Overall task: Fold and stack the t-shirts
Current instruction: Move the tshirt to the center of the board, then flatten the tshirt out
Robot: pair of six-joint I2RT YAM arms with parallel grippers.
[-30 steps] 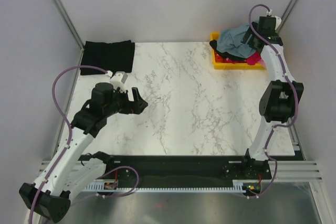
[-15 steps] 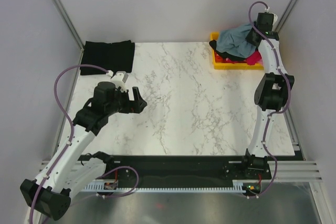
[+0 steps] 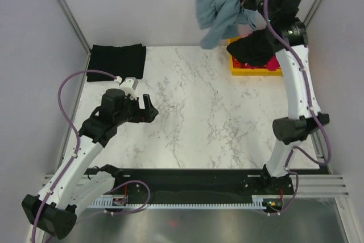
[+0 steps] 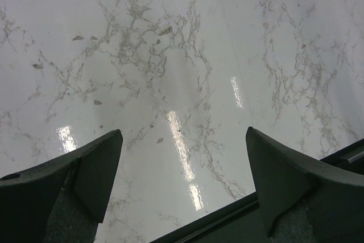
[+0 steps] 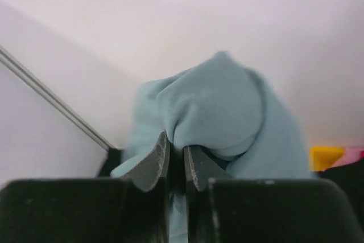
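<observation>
Blue-grey t-shirt (image 3: 219,7) aloft in tight right claw (image 5: 176,140); left claw (image 4: 183,134) wide.

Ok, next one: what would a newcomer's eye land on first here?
The blue-grey t-shirt dangling high in the air at the far right, pinched in the shut right gripper above the yellow bin. Next, the folded black t-shirt in the far left corner of the marble table, and the left gripper open over bare marble.

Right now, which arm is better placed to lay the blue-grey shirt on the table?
Right. The right gripper is shut on the blue-grey t-shirt, which hangs clear of the yellow bin. The left gripper is open and empty over bare table, far from it.
</observation>
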